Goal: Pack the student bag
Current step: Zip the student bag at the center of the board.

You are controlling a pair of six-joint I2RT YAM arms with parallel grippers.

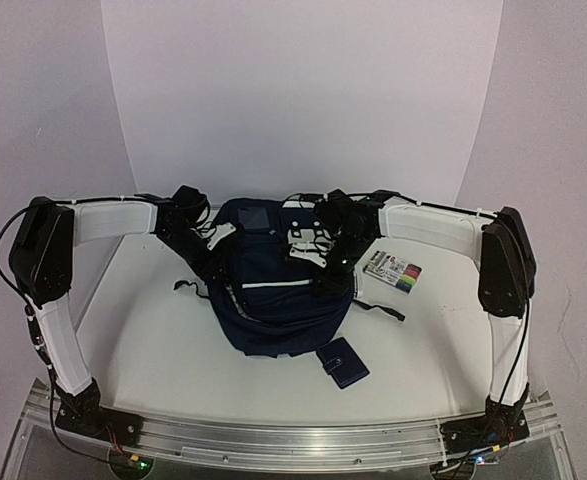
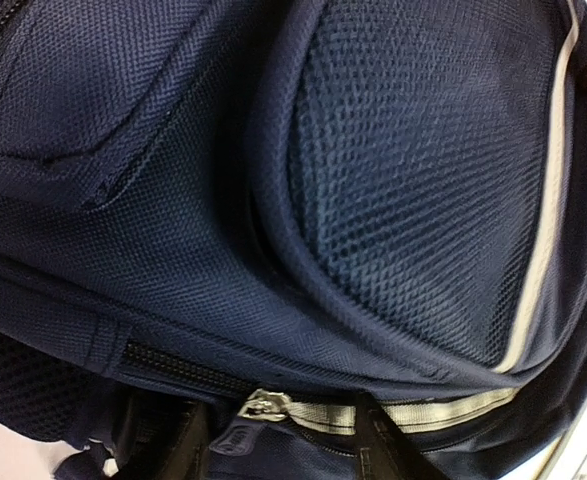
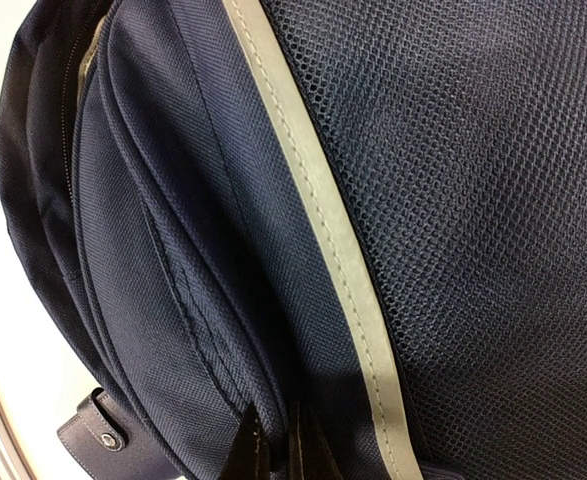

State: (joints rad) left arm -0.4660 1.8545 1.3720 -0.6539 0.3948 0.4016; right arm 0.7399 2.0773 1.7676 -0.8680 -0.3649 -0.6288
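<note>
The left claw point(image 2: 283, 425) has its two dark fingers point(image 2: 188, 450) standing apart on either side of a zip seam on the student bag point(image 1: 278, 290). A metal zip pull point(image 2: 263, 405) and a pale grey stripe point(image 2: 443, 408) lie between them. I cannot tell whether they pinch the fabric or only straddle it. The right claw point(image 3: 273, 430) is slightly open, its tips against the navy weave just beside another grey stripe point(image 3: 323, 210) that borders a mesh panel point(image 3: 473, 200).

The bag lies in the middle of the white bench point(image 1: 153, 340), between the two arms, with the left claw on its left flank and the right claw on its upper right side. A small navy wallet point(image 1: 341, 362) lies just at the bag's near right corner. A flat pack of coloured markers point(image 1: 393, 270) lies on the bench to the right of the bag, near the right arm. A dark strap point(image 1: 378, 308) trails from the bag toward that pack.
</note>
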